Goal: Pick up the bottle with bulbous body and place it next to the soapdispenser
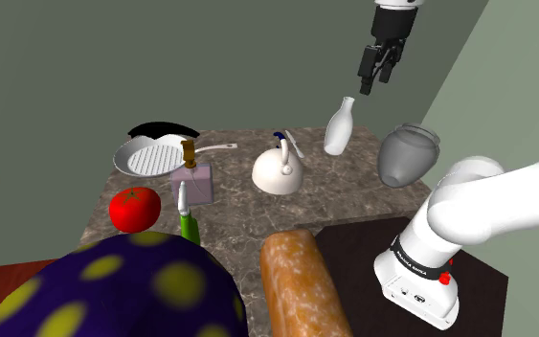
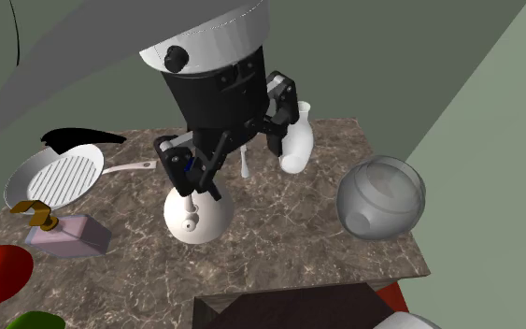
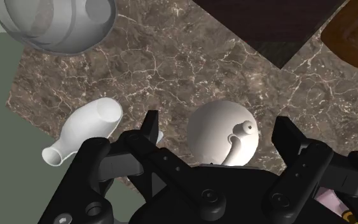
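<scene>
Well clear of bottle (image 1: 339, 129), spread end effector (image 1: 376, 78)

Probably looking at a home kitchen: seeing a brown marbled counter (image 1: 353, 182) bearing a ridged frying pan (image 1: 147, 158) far left, a white kettle (image 1: 279, 172) mid-counter, a tomato (image 1: 134, 208) and bread loaf (image 1: 296, 282) nearer.

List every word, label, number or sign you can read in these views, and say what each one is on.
Pale lettering on the dark band at the arm's base, shoulder view: too small to read.
No text is legible on the white bottle, soap dispenser, kettle, grey jar or end effector.
</scene>
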Tool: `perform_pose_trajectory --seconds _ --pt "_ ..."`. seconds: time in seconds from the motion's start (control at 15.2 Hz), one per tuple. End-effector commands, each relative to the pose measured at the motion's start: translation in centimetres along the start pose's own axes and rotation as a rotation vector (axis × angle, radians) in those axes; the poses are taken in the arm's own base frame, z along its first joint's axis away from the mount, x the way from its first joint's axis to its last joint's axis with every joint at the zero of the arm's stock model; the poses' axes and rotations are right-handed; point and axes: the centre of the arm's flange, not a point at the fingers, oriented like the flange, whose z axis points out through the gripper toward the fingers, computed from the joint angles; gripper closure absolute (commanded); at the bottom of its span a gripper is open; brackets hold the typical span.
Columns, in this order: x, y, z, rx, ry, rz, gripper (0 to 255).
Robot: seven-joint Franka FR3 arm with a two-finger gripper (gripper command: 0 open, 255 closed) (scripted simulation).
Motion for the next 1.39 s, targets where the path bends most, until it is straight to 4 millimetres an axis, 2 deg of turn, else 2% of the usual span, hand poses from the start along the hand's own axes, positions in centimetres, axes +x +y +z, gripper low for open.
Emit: perform_pose_trajectory --seconds 0.0,1.32 --pt "0.0 0.0 0.0 0.0 0.0 0.0 0" --pt "14.1 20.2 11.7 0.061 -0.021 0.019 0"
